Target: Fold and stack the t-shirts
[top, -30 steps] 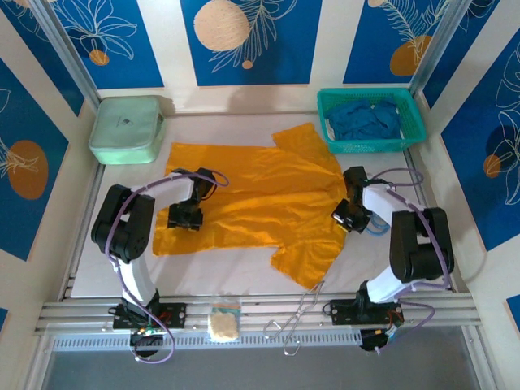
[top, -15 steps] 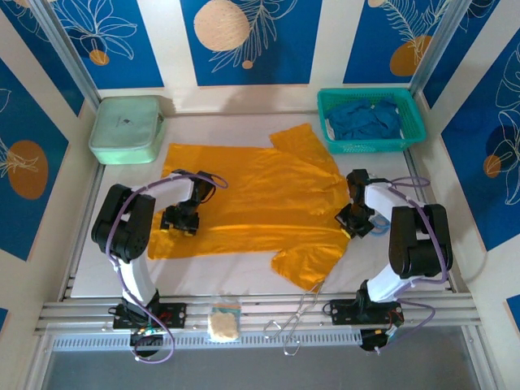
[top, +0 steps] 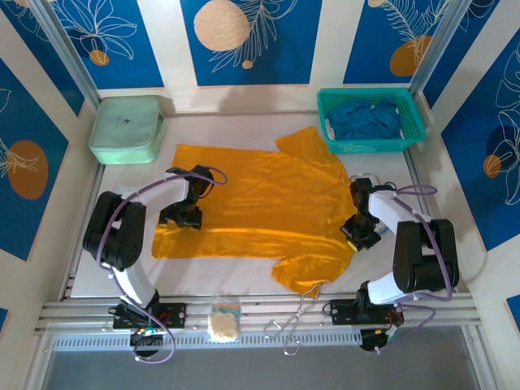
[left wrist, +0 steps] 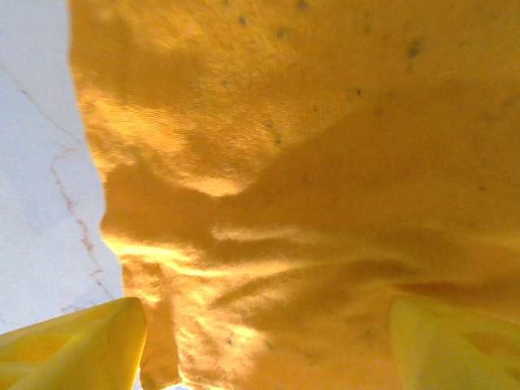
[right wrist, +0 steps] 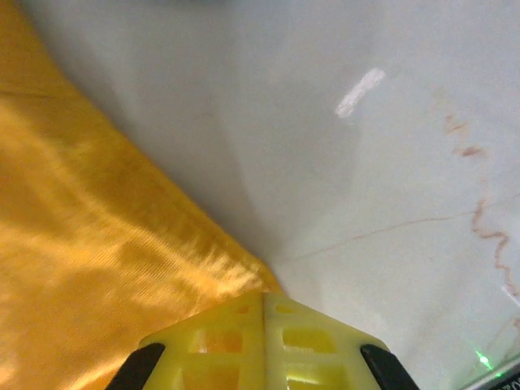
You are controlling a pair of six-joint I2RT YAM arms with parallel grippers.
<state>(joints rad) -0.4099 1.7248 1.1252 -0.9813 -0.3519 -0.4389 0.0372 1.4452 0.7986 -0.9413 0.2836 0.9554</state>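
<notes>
Mustard-orange cloth t-shirt (top: 260,203) lies spread on the white table (top: 227,275). Left gripper (top: 179,219), fingers spread, stands over its left edge. Right gripper (right wrist: 264,313), fingers pressed together, pinches its right edge. Deep blue cloth t-shirts (top: 366,119) lie in the teal plastic mesh basket (top: 370,147).

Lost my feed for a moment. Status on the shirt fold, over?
Left tool open over the orange t-shirt. Right tool shut at its right edge, grip unclear. Shirt spread flat, unfolded. Blue t-shirts in the basket.
</notes>
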